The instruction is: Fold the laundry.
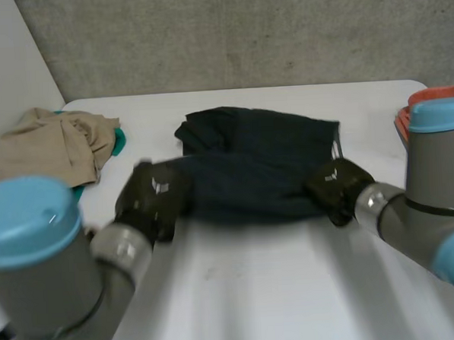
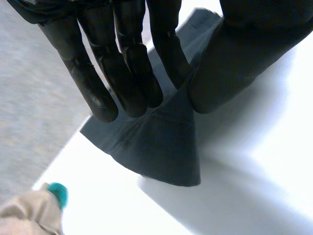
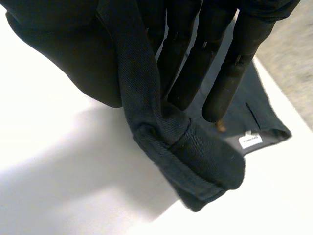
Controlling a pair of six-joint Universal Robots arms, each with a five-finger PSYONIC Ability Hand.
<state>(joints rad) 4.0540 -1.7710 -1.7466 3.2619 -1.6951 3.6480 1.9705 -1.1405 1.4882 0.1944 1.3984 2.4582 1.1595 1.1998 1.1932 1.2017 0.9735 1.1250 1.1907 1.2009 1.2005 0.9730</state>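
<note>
A dark navy garment lies across the middle of the white table. My left hand holds its near left corner; in the left wrist view the cloth is pinched between the thumb and the fingers and hangs down from them. My right hand holds the near right corner; in the right wrist view a rolled band of the cloth passes between thumb and fingers. A white label shows on the garment beyond the fingertips.
A beige garment with something teal under it lies at the table's far left, also seen as beige cloth past the left hand. An orange-red folded cloth lies at the right edge. A grey wall rises behind the table.
</note>
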